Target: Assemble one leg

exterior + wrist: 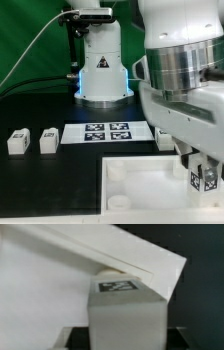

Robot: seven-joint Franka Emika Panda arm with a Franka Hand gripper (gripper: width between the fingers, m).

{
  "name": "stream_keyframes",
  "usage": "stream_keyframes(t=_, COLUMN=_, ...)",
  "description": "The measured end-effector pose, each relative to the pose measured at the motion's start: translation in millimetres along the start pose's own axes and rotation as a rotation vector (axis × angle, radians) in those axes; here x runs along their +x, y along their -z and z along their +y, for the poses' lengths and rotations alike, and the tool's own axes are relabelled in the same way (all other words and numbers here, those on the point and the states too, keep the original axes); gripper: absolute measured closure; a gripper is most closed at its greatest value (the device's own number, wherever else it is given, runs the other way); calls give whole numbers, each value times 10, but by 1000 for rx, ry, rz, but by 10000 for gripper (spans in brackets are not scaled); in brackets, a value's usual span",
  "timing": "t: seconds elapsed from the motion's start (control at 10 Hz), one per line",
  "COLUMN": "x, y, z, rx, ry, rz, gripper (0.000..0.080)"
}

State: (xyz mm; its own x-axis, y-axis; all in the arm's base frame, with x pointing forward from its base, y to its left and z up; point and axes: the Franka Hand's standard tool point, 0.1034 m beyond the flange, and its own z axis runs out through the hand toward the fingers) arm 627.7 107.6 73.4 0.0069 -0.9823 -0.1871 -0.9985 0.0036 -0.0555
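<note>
Looking across the exterior view first, the arm fills that view's right side and its pincer (203, 168) hangs low over the near right part of the big white tray (135, 180). Pinched between the fingers (192, 160) is one leg (203, 180), its tagged face turned toward the camera and its long axis standing close to upright. The leg's lower end sits at or just above the tray's rim on that side; whether it already touches I cannot tell from here. Two more legs (17, 141) (48, 139) lie on the black bench (40, 175) well apart toward the view's left, and another (166, 138) lies just beside the marker board (106, 131).

Turning to the wrist view, the held leg (125, 314) runs straight away from the camera with its tag (117, 286) near the far end. Right at that end a rounded socket (112, 273) shows in the corner of the tray (60, 274), and the leg's tip appears to meet it or sit just short of it. The pincer's own fingers show at the bottom edge of this picture, on either side of the leg.

So, as I read it, the leg lies directly along the pincer's line, tip toward the corner socket. The coming move looks like the pincer opening to let go of the leg at the socket.
</note>
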Motion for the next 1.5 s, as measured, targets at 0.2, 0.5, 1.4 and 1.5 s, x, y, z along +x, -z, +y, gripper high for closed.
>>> stream_keyframes(t=0.2, x=24, y=-5, z=7, rx=-1, ry=-212, rz=-25, gripper=496)
stream_keyframes(t=0.5, x=0, y=-5, z=20, rx=-2, ry=-452, rz=-14, gripper=496)
stream_keyframes(t=1.4, x=-121, y=185, z=102, rx=-13, ry=-280, rz=-24, gripper=152)
stream_keyframes(t=1.5, x=-117, y=172, z=110, rx=-16, ry=-284, rz=-25, gripper=151)
